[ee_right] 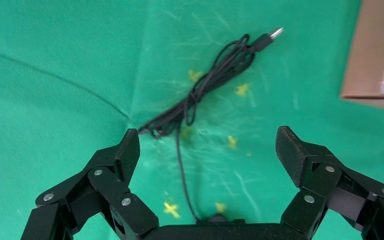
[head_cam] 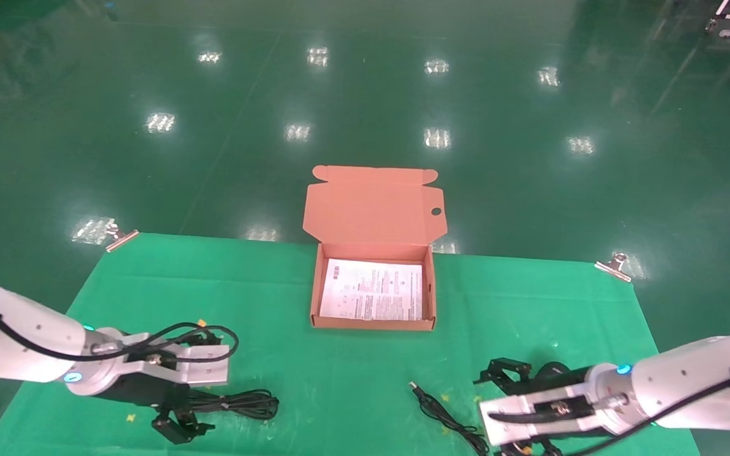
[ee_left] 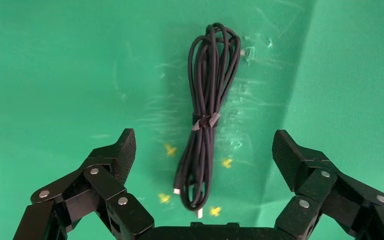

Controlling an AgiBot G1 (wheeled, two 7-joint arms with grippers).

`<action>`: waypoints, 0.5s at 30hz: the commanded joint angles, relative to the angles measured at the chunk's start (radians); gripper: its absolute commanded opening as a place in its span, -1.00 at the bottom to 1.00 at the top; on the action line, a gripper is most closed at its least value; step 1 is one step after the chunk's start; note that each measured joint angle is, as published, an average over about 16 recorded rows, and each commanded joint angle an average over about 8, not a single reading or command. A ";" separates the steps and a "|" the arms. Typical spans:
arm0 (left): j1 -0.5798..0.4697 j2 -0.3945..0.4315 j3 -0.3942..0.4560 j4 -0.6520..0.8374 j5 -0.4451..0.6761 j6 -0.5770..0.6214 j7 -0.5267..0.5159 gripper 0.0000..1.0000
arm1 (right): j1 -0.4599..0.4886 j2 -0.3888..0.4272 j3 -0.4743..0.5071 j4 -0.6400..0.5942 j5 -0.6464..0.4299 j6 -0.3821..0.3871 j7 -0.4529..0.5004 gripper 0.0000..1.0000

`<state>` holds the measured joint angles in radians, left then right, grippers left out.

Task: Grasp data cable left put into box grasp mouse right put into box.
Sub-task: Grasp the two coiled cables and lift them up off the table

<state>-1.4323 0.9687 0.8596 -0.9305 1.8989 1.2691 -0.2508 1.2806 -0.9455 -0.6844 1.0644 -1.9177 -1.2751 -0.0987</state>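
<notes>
While nothing has yet gone into the box, both arms are low over the near edge of the bench, so the whole task looks left to do.

Near left corner: left gripper [ee_left: 204, 150], jaws spread wide, empty, hanging just over the data cable [ee_left: 207, 115]. The cable lies flat on the green cloth [head_cam: 352, 373], tied at its middle, untouched.

Near right corner: right gripper [ee_right: 207, 150], jaws likewise wide, empty. The mouse [head_cam: 552, 370] shows only partly, behind the gripper; contact cannot be told. Its cord [ee_right: 200, 95] lies in a tied bundle toward the bench's middle, ending in the USB plug [ee_right: 272, 34].

Middle, toward the far edge: the box [head_cam: 320, 297], lid [head_cam: 371, 202] standing open, holding only a white printed sheet [head_cam: 371, 290].

Outstanding, by judgement: both grasps, both placements.
</notes>
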 commanded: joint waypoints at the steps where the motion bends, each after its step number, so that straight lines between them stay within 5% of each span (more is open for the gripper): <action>1: 0.004 0.015 0.001 0.035 0.001 -0.013 0.004 1.00 | 0.002 -0.020 -0.005 -0.034 -0.012 0.012 0.012 1.00; 15: -0.050 0.114 -0.041 0.445 -0.096 -0.030 0.166 1.00 | 0.038 -0.132 -0.004 -0.269 0.008 0.029 0.043 1.00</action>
<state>-1.4830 1.0815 0.8224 -0.4937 1.8111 1.2347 -0.0825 1.3196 -1.0753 -0.6877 0.7958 -1.9091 -1.2471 -0.0558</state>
